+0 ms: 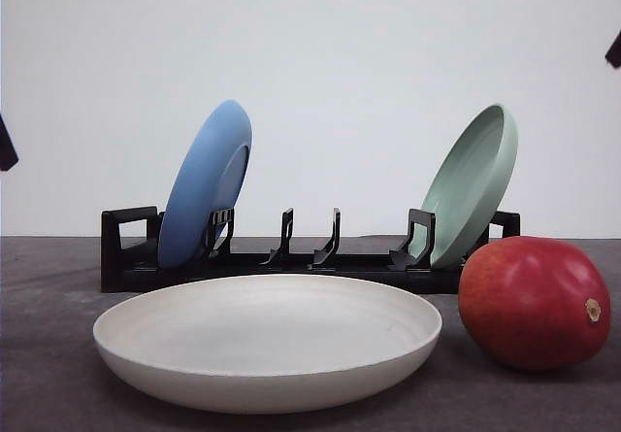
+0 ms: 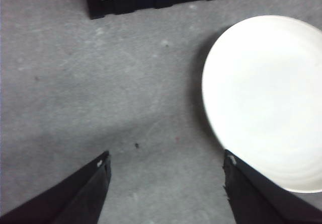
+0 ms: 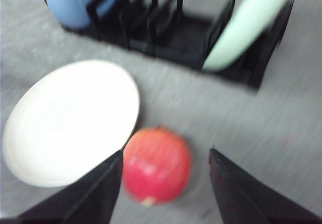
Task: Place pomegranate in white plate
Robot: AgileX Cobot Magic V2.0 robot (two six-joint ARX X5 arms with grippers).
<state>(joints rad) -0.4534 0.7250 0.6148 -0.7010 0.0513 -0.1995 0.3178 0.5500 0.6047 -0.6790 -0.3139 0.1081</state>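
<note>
Far left, the left tool [image 2: 166, 183] hangs over bare grey desk [image 2: 100, 83], its two dark fingers spread wide with nothing between them; one finger overlaps the near rim of the wide, shallow, matte cream-white plate [image 2: 266, 98] in the left wrist view. Behind, at the left end of the black slotted dish rack [image 1: 126, 252], a glossy blue round plate [image 1: 206, 182] stands on edge, leaning. The white plate lies flat and empty in front of the rack, centre of the desk. Further right, a pale green round plate [image 1: 473, 184] leans in the rack's right end. Just beside the white plate's right rim, apart from it by a narrow gap, sits the smooth, glossy red pomegranate [image 1: 534, 302], on its side with the small tan nub pointing right and slightly toward the camera. The right tool [image 3: 166, 183] hovers above it, fingers wide apart and empty, the fruit framed between them though nearer one finger; that view is motion-blurred. Judgement: fruit looks firm, dense, moderately heavy, skin slick, and round enough to roll or squirt out of a pinch. Best hold is across the widest middle, fingers clear of the nub end, closing firmly without crushing. Set it down low in the plate's centre so it does not roll to the rim.
</note>
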